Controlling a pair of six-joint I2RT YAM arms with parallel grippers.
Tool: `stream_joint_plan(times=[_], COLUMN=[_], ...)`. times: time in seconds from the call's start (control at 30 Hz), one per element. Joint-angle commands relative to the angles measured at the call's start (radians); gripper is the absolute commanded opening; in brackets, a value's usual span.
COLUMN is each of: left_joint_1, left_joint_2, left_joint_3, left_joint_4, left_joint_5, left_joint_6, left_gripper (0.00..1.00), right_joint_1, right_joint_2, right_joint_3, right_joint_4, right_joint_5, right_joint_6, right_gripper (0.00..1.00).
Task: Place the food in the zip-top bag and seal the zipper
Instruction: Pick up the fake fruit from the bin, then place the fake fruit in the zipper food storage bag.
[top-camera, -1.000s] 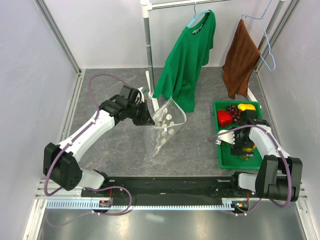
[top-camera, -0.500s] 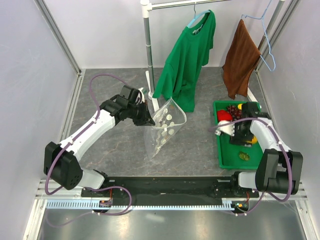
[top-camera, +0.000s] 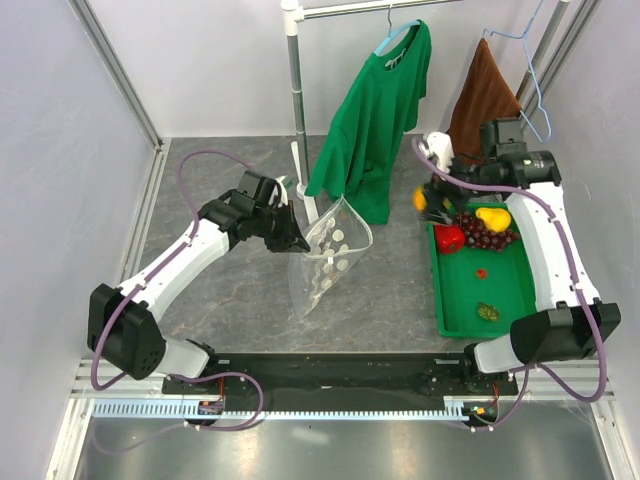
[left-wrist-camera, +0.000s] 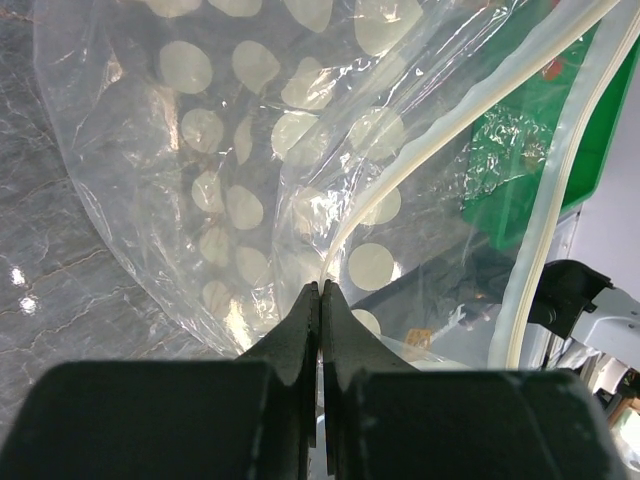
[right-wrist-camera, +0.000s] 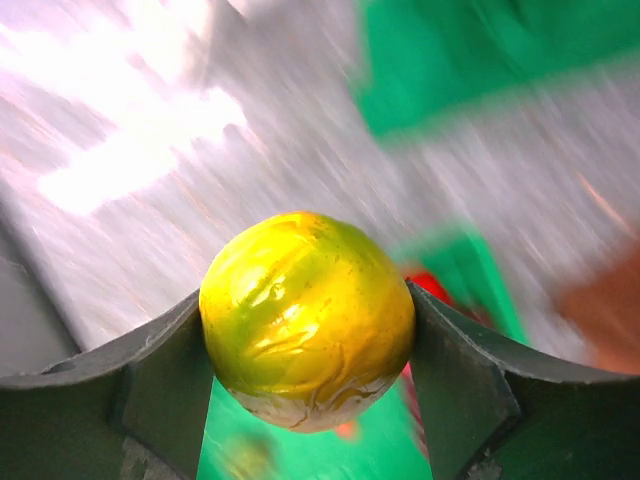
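Observation:
My left gripper (top-camera: 298, 240) is shut on the mouth edge of the clear dotted zip-top bag (top-camera: 330, 258) and holds it up, so the bag hangs open. In the left wrist view the gripper (left-wrist-camera: 320, 292) pinches the bag (left-wrist-camera: 200, 150) just under the zipper strip (left-wrist-camera: 480, 100). My right gripper (top-camera: 430, 203) is raised over the far left corner of the green tray (top-camera: 510, 300), shut on a round yellow-green toy fruit (right-wrist-camera: 305, 320). A red pepper (top-camera: 449, 238), a grape bunch (top-camera: 487, 233) and a yellow-orange fruit (top-camera: 492, 215) lie at the tray's far end.
A green shirt (top-camera: 375, 110) and a brown cloth (top-camera: 482, 115) hang from a rail at the back, beside a white pole (top-camera: 296, 90). A small red bit (top-camera: 481, 272) and a green-yellow slice (top-camera: 488, 311) lie in the tray. Walls close in both sides.
My right gripper rose from the tray's near part and swung to the far left with the yellow-green fruit in it. The left arm and the bag have not moved.

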Motion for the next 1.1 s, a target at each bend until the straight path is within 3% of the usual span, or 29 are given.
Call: stream_joint_plan(times=[0.0, 0.03, 0.07, 0.17, 0.23, 0.47, 0.57, 0.6, 0.63, 0.87, 1.07], left_joint_1=[0.004, 0.006, 0.006, 0.009, 0.013, 0.064, 0.076, 0.076, 0.076, 0.075, 0.076], left_joint_2=[-0.029, -0.03, -0.032, -0.033, -0.036, -0.037, -0.036, -0.043, -0.043, -0.058, -0.073], left_joint_3=[-0.01, -0.01, -0.014, -0.017, -0.018, -0.018, -0.015, -0.021, -0.024, -0.035, -0.044], left_joint_4=[0.032, 0.035, 0.041, 0.044, 0.046, 0.059, 0.087, 0.098, 0.119, 0.144, 0.162], left_joint_5=[0.071, 0.076, 0.082, 0.106, 0.125, 0.223, 0.292, 0.325, 0.342, 0.401, 0.419], left_joint_6=[0.0, -0.001, -0.003, -0.006, -0.01, -0.035, -0.046, -0.056, -0.061, -0.079, -0.096], left_gripper=[0.02, 0.02, 0.02, 0.02, 0.02, 0.02, 0.02, 0.02, 0.02, 0.02, 0.02], right_joint_1=[0.105, 0.153, 0.174, 0.3, 0.381, 0.481, 0.514, 0.518, 0.521, 0.521, 0.495], right_joint_2=[-0.067, -0.092, -0.138, -0.167, -0.144, -0.089, -0.083, -0.083, -0.083, -0.139, -0.251], right_joint_3=[-0.043, -0.136, -0.187, -0.315, -0.326, -0.383, -0.406, -0.403, -0.398, -0.326, -0.382], right_joint_4=[0.39, 0.512, 0.743, 0.982, 0.987, 0.958, 0.938, 0.937, 0.935, 0.854, 0.728], right_joint_5=[-0.305, -0.293, -0.26, -0.134, -0.051, 0.017, 0.05, 0.06, 0.067, 0.061, 0.265], right_joint_6=[0.626, 0.81, 0.904, 1.017, 0.994, 0.918, 0.89, 0.888, 0.893, 0.939, 1.006], right_gripper=[0.41, 0.43, 0.43, 0.46, 0.47, 0.49, 0.76, 0.92, 0.97, 0.98, 0.98])
